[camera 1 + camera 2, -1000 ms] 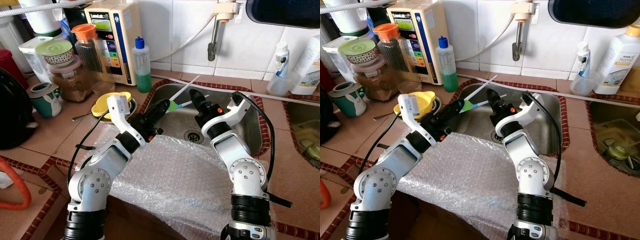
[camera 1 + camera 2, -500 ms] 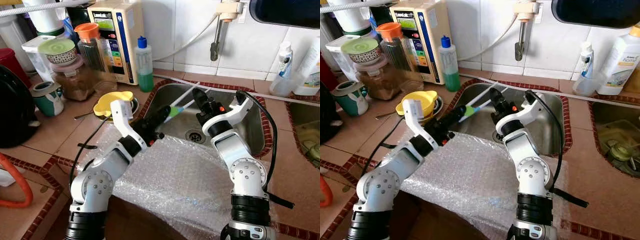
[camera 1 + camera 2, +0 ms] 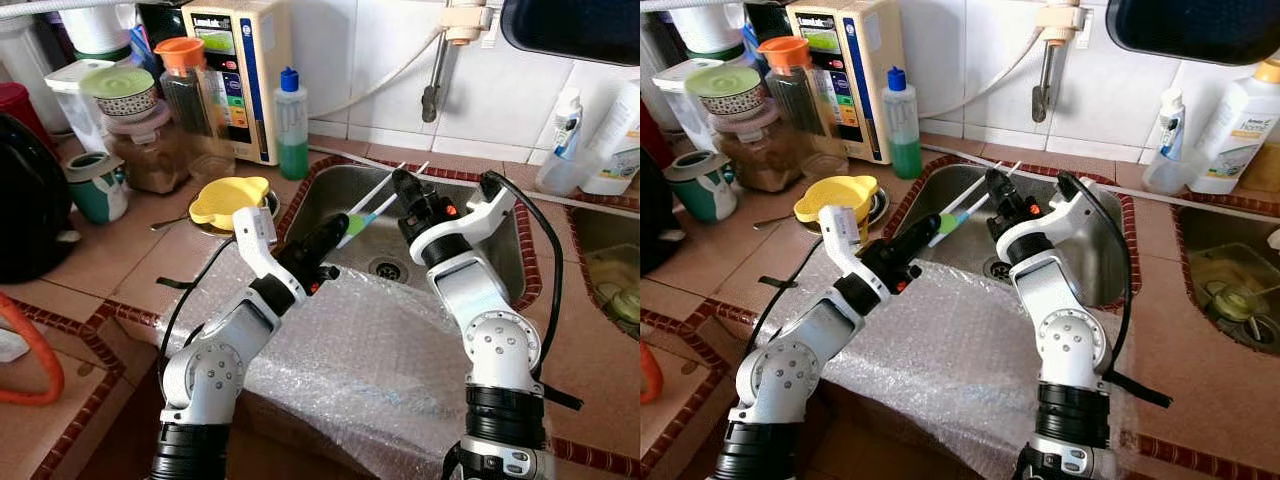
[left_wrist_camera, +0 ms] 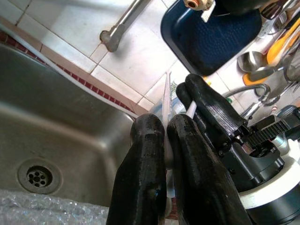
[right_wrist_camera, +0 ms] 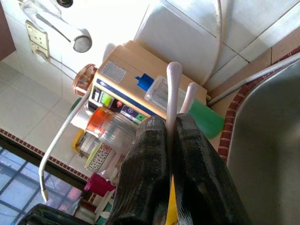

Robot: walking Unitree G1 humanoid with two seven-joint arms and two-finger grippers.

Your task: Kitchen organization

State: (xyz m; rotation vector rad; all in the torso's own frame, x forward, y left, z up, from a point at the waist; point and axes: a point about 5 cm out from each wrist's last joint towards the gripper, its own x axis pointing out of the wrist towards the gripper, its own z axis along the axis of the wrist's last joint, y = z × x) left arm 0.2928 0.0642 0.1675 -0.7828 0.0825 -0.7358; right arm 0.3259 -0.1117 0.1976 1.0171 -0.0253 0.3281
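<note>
Two thin white chopsticks, joined by a green piece, cross above the steel sink [image 3: 505, 262], close together and nearly parallel. My left gripper [image 3: 337, 228] is shut on the pair at the green piece; a white chopstick [image 4: 167, 93] runs out between the black fingers [image 4: 150, 159]. My right gripper [image 3: 404, 186] reaches in from the opposite side and is shut on a white chopstick [image 5: 172, 84]. A second white chopstick [image 5: 189, 96] lies right beside it. The two grippers are almost touching over the sink's left half.
Bubble wrap [image 3: 370, 350] covers the counter edge under both arms. A yellow bowl [image 3: 228, 198], a green soap bottle [image 3: 292, 125], jars [image 3: 150, 150] and a beige appliance [image 3: 240, 70] crowd the left counter. Bottles [image 3: 1230, 125] stand at the back right, and a tap [image 3: 435, 95] hangs over the sink.
The left arm has shifted slightly right and the two white chopsticks have drawn closer together, now nearly parallel. Both grippers kept their hold. The camera moved a little.
</note>
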